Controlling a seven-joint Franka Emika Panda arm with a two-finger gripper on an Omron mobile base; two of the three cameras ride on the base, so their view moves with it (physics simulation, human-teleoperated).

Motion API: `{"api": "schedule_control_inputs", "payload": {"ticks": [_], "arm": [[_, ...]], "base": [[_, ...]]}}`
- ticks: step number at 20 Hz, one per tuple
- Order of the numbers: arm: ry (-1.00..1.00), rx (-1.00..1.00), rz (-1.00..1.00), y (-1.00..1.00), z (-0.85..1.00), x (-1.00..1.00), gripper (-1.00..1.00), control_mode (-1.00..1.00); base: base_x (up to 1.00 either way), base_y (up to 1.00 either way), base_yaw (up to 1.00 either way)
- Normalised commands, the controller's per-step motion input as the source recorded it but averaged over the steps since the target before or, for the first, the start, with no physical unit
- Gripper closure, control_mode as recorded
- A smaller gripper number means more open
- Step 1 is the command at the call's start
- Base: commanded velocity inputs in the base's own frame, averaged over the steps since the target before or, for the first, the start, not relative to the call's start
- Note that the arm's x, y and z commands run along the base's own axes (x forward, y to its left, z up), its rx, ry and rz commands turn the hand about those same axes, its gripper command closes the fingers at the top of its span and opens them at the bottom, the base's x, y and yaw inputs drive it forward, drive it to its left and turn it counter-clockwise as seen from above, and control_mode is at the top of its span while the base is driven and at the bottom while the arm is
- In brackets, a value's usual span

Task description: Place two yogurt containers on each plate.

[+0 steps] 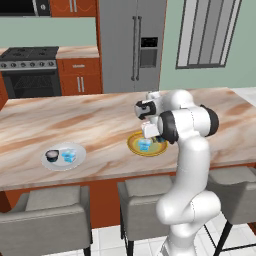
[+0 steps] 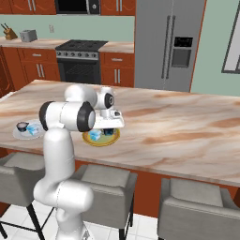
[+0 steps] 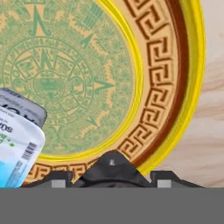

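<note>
The end effector (image 3: 112, 177) is hanging over the yellow-rimmed plate (image 3: 183, 87); I cannot tell if it is holding anything. A light blue yogurt cup (image 3: 17, 148) is lying tipped at the plate's 8 o'clock, on the plate.

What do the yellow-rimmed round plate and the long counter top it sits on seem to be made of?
The yellow-rimmed patterned plate looks like glazed ceramic, going by its printed brown key-pattern border and green calendar-like centre; painted plastic is possible. The long counter top looks like polished marble or stone, with pink-beige veining and a soft sheen, though it could be laminate.
</note>
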Motion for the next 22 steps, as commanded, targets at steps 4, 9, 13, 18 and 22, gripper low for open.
{"api": "schedule_control_inputs", "payload": {"ticks": [4,9,13,18,22], "arm": [[0.0,0.06,0.0,0.0,-0.18,0.09,1.0,-1.0],[0.0,0.01,0.0,0.0,-0.16,0.0,1.0,-1.0],[0.0,0.03,0.0,0.0,-0.16,0.0,1.0,-1.0],[0.0,0.03,0.0,0.0,-0.11,0.0,-1.0,-1.0],[-0.01,0.0,0.0,0.01,-0.05,0.0,-1.0,-1.0]], "base": [[0.0,0.0,0.0],[0.0,0.0,0.0],[0.0,0.0,0.0],[0.0,0.0,0.0],[0.0,0.0,0.0]]}}
